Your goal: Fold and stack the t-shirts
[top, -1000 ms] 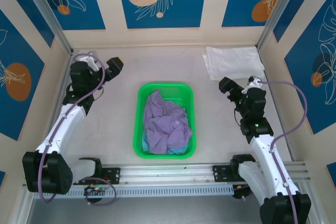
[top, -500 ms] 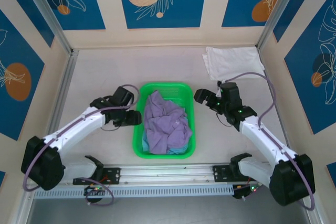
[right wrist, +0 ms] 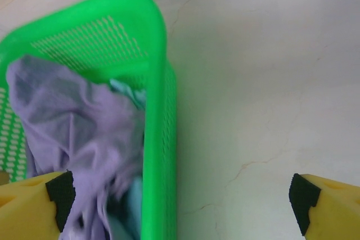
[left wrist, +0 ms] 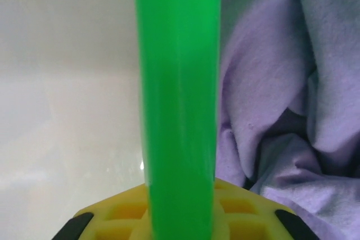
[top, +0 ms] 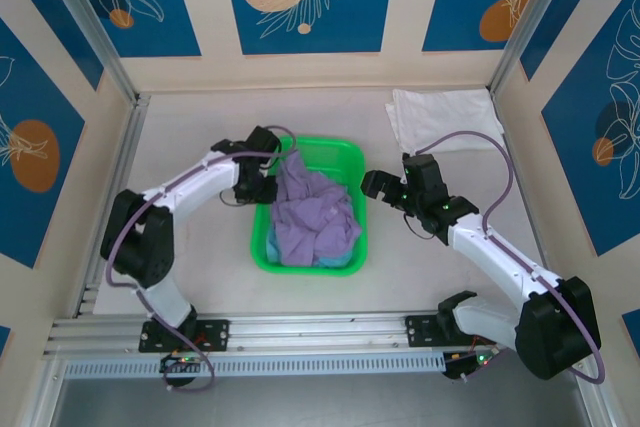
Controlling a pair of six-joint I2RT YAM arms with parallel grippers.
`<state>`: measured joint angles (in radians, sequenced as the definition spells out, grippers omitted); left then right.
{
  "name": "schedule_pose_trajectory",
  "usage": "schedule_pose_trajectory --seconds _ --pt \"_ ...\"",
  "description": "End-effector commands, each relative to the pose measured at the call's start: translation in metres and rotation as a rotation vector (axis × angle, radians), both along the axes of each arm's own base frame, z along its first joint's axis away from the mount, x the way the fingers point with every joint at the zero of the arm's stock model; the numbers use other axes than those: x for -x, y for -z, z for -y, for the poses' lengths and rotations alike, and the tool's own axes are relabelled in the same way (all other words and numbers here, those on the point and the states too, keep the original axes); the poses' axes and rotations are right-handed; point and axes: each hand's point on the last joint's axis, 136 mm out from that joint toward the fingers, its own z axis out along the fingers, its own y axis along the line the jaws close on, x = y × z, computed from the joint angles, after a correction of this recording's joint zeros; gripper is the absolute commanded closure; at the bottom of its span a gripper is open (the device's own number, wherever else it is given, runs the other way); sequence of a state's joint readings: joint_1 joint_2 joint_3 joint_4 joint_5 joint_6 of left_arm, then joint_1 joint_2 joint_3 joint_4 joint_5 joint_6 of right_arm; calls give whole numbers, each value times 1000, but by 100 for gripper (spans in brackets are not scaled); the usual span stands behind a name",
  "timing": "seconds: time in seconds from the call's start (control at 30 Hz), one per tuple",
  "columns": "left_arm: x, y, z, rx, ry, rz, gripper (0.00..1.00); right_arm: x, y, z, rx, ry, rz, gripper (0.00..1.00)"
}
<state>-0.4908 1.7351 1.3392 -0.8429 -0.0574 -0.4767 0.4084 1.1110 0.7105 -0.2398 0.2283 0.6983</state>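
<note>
T-shirts lie in two places on the table. From the overhead camera, a large lavender t-shirt (top: 315,215) sits crumpled in a green basket (top: 335,149) at the table's centre, and a light blue t-shirt (top: 345,259) peeks from beneath it at the near end. A white t-shirt (top: 440,117) lies folded flat at the far right, well apart from the basket. The left gripper (top: 262,187) is at the basket's left rim. The right gripper (top: 372,187) hovers just beside the right rim, jaws wide apart and holding nothing. From the left wrist camera, the green rim runs straight up the frame out of the yellow fingers, which appear pinched together on it, with lavender folds just to its right. From the right wrist camera, both yellow fingers stand far apart at the lower corners, above bare table beside the basket's mesh wall, with lavender and blue cloth inside. The shirts look light, soft and limp and will likely sag and bunch when lifted. A pinch on a raised fold of the lavender one, then at shoulders or hem, seems the surest hold.
</note>
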Motion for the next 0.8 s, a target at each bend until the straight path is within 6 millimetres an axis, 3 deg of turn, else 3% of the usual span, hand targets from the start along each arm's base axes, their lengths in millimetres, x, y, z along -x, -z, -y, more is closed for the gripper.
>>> schedule_pose_trajectory --seconds 0.0,0.13,0.33,0.53,0.63,0.73,0.77 --pt "-49 -17 -27 -60 -46 78 100 -2 6 6 32 24 -5 0" --pt "-97 -27 -52 -99 -11 103 100 -1 -2 -13 -10 -66 22 3" --pt "-148 -36 -119 -363 147 131 100 1 0 -20 -10 -98 38 4" --pt "-181 -15 -169 -394 76 125 100 -1 8 -28 -7 -123 31 6" --pt "-194 -11 -204 -532 37 105 99 -2 10 -34 14 -144 20 8" --pt "-199 -6 -238 -564 -69 92 87 -3 15 -40 33 -157 8 8" --pt "-201 -4 -247 -565 -96 84 87 -4 17 -42 33 -158 -1 8"
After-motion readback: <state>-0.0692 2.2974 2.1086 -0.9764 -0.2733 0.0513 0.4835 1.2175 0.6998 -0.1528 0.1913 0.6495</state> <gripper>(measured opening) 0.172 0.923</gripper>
